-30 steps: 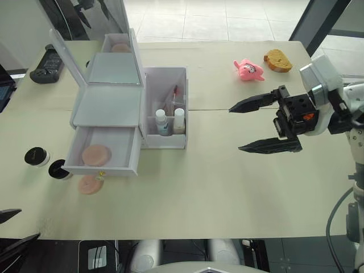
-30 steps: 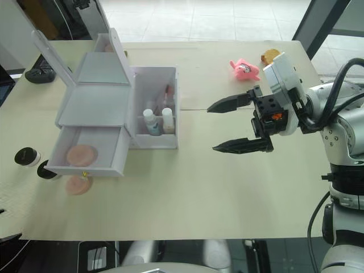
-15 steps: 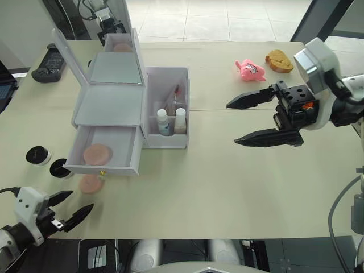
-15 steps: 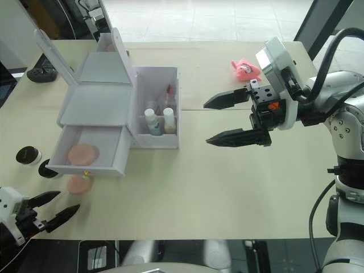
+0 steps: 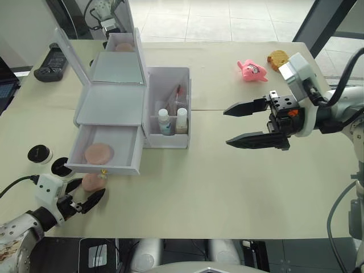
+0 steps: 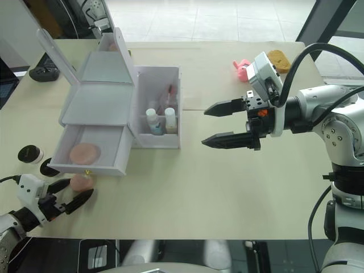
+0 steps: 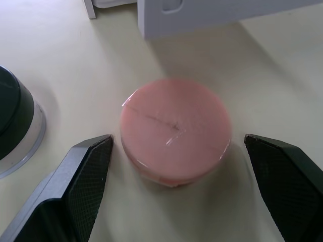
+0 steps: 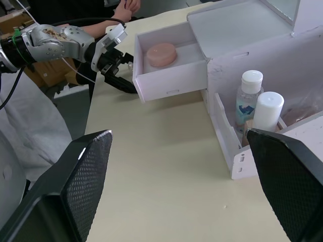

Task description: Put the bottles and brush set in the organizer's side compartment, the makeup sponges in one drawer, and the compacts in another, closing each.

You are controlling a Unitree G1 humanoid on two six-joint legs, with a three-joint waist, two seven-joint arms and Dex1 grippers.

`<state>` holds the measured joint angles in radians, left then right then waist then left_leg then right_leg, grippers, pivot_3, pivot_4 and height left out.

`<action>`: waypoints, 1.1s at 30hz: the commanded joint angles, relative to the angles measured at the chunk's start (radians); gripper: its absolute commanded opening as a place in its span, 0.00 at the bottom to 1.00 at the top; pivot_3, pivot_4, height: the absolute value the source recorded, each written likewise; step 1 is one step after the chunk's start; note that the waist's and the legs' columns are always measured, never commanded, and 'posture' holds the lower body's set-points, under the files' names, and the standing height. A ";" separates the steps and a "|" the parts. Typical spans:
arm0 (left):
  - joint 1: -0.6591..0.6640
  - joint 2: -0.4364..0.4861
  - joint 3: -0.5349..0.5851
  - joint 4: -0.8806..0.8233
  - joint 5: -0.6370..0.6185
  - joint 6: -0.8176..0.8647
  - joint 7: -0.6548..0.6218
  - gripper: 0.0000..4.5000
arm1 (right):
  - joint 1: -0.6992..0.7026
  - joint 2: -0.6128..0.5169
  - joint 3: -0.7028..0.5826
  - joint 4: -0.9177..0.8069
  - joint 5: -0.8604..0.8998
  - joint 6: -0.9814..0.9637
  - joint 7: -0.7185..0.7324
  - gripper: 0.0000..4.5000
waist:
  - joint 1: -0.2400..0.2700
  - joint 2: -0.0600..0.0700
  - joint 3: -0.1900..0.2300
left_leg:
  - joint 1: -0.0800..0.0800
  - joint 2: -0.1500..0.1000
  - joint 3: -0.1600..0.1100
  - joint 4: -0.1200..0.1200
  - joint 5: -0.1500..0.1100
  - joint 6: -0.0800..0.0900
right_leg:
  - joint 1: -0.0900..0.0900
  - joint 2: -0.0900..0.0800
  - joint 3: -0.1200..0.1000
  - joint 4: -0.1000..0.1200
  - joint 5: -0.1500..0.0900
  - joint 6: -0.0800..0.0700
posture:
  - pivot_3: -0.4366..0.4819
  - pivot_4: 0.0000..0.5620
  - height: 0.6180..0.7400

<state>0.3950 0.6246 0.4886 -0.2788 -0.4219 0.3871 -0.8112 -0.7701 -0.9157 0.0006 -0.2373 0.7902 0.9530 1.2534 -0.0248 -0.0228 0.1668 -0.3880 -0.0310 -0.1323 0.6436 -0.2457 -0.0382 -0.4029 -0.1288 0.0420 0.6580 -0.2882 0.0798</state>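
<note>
Straddling the pink makeup sponge [image 7: 175,132], the left gripper [image 5: 86,197] is spread, its fingers either side; the open drawer [image 5: 107,153] lies just beyond, so pinching off-centre could squirt the sponge under it; the right gripper [image 5: 247,123] hovers released, well apart.

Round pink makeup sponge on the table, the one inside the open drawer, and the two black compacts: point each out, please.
Round pink makeup sponge on the table [image 7: 175,130]: left wrist view, top face.
Round pink makeup sponge in the open drawer [image 5: 98,153]: left eye view, centre.
Two black round compacts [image 5: 38,154]: left eye view, lid of the farther-left one.
</note>
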 commanded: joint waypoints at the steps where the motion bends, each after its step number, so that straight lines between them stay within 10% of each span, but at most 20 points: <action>1: -0.012 0.020 -0.027 -0.003 0.023 0.001 0.016 1.00 | -0.015 -0.002 -0.022 -0.031 0.018 -0.001 -0.009 1.00 | 0.003 0.000 0.000 | 0.000 0.000 0.000 0.000 0.000 0.000 | 0.000 0.000 0.000 0.000 0.000 0.000 | 0.48 0.27 1.00; 4: -0.006 0.028 -0.056 -0.003 0.045 -0.008 0.015 1.00 | -0.013 -0.002 -0.022 -0.035 0.018 -0.006 -0.009 1.00 | 0.008 0.000 0.000 | 0.000 0.000 0.000 0.000 0.000 0.000 | 0.000 0.000 0.000 0.000 0.000 0.000 | 0.48 0.27 1.00; 9: 0.011 0.043 -0.031 0.025 0.053 -0.024 0.007 0.67 | -0.011 -0.003 -0.023 -0.038 0.019 -0.011 -0.006 1.00 | 0.009 0.000 0.000 | 0.000 0.000 0.000 0.000 0.000 0.000 | 0.000 0.000 0.000 0.000 0.000 0.000 | 0.48 0.27 1.00; 20: 0.107 0.055 0.065 0.010 0.020 -0.086 -0.043 0.65 | -0.010 0.000 -0.012 -0.036 0.008 -0.056 0.040 1.00 | -0.001 0.000 0.000 | 0.000 0.000 0.000 0.000 0.000 0.000 | 0.000 0.000 0.000 0.000 0.000 0.000 | 0.48 0.27 1.00; 33: 0.362 0.159 0.655 0.005 -0.351 -0.009 -0.371 0.65 | -0.079 0.040 0.030 0.038 -0.008 -0.138 0.163 1.00 | 0.006 0.000 0.000 | 0.000 0.001 0.000 0.000 0.000 0.000 | 0.000 0.000 -0.001 -0.002 0.000 0.000 | 0.48 0.27 1.00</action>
<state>0.7490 0.7557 1.0590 -0.2454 -0.7000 0.3394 -1.1533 -0.8245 -0.8783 0.0368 -0.1990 0.7811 0.8342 1.4012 -0.0189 -0.0227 0.1670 -0.3882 -0.0300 -0.1322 0.6432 -0.2457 -0.0381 -0.4025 -0.1284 0.0408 0.6561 -0.2882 0.0798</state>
